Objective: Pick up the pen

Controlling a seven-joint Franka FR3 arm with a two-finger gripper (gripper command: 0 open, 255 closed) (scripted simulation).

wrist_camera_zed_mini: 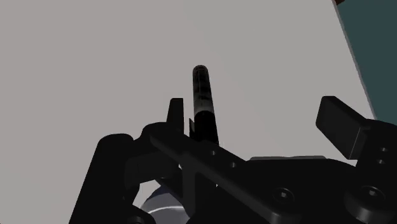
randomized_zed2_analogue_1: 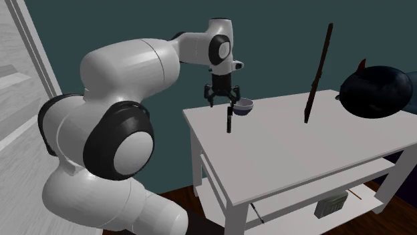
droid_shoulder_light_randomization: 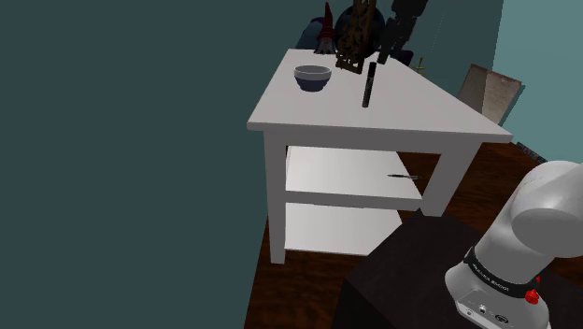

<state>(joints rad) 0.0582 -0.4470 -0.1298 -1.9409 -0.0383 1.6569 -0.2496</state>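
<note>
Pen: slim dark stick (randomized_zed2_analogue_1: 229, 120), on end and near upright over the white table (randomized_zed2_analogue_1: 301, 160), in the near half of its top in the shoulder view.
Neighbour: dark bowl (droid_shoulder_light_randomization: 313, 78), just beside the pen, on the shoulder view's left of it.
Lower end: cannot tell whether it rests on the table top or hangs just clear.
Gripper: (randomized_zed2_analogue_1: 221, 103) directly above the pen, pointing down along it.
Fingers: spread wide. The pen's upper end sits between them, close against one finger (wrist_camera_zed_mini: 176, 118) and well apart from the other. Not clasped.
Step (judged): fingers around the pen, ready to close. Pick-up not yet done.
Handling (judged): light, stiff, smooth round barrel. Probably slippery, and it will roll if it tips. Not fragile.
Hold point (judged): upper barrel, pads across its width. Centre the pen between the fingers first, because closing off-centre would shove it sideways.
Risk (judged): a pen on end is unstable, and a nudge could topple it toward the bowl.
Also on table: tall dark rod (randomized_zed2_analogue_1: 317, 73) and dark rounded object (randomized_zed2_analogue_1: 374, 90), both well apart from the pen, at the second exterior view's right.
</note>
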